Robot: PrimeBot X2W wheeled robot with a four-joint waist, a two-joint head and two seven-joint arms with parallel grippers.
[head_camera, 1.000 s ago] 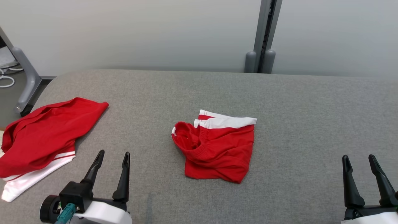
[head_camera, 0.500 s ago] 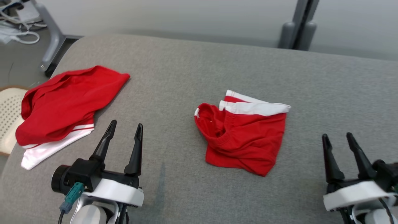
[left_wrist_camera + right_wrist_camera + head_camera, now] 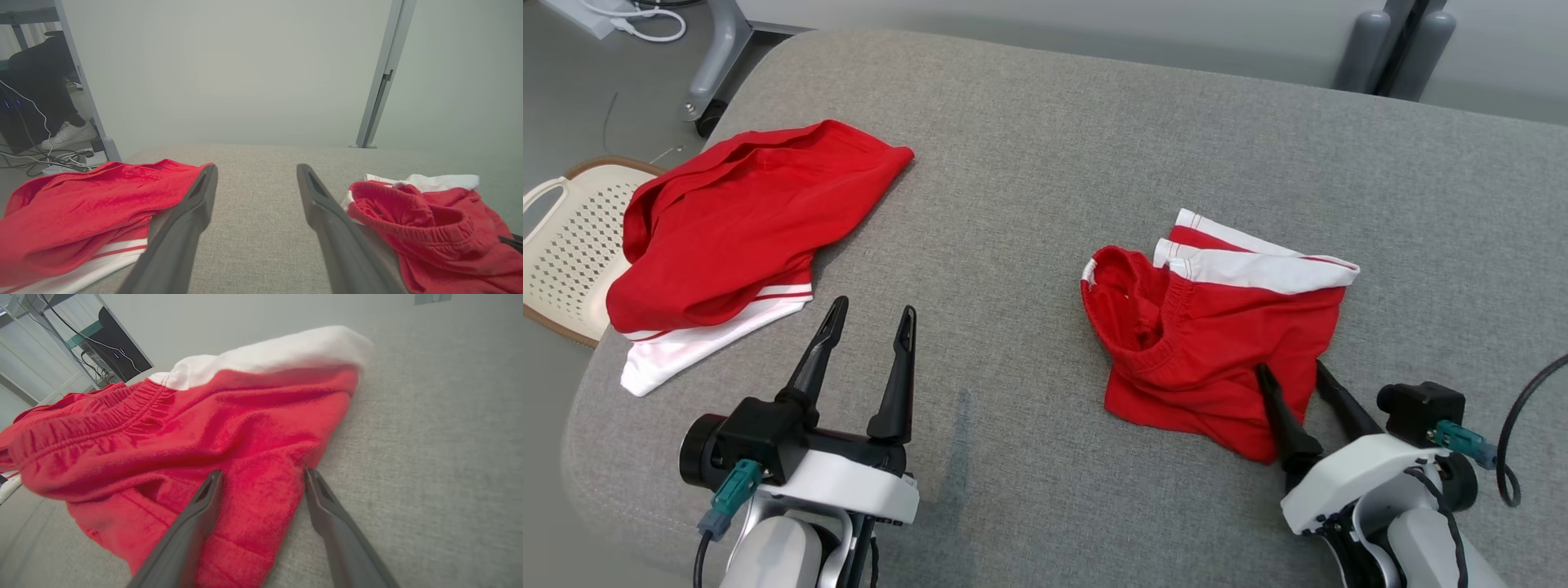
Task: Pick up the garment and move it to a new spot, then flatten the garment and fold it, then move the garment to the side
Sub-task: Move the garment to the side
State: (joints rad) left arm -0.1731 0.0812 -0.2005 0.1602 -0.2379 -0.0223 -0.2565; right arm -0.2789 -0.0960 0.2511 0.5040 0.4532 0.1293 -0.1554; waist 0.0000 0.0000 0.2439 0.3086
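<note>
Crumpled red shorts with a white band (image 3: pixel 1217 343) lie right of the middle of the grey padded table (image 3: pixel 1045 147). My right gripper (image 3: pixel 1290 367) is open, low over the shorts' near right corner. In the right wrist view (image 3: pixel 262 472) its fingers straddle a fold of the red cloth (image 3: pixel 229 428) without closing on it. My left gripper (image 3: pixel 874 306) is open over bare table, between the two garments. The left wrist view (image 3: pixel 257 167) has the shorts (image 3: pixel 429 228) to its right.
A second red garment with white trim (image 3: pixel 743 212) lies at the table's left edge, also in the left wrist view (image 3: pixel 81 204). A cream perforated basket (image 3: pixel 564 245) stands on the floor beside that edge. A grey post (image 3: pixel 1401 37) rises behind the table. A person's white shoe (image 3: pixel 67 134) is far left.
The head camera has tilted down and turned, shifting the whole picture. My right gripper has come in from the table's right to the shorts' near right corner. The left gripper stays open.
</note>
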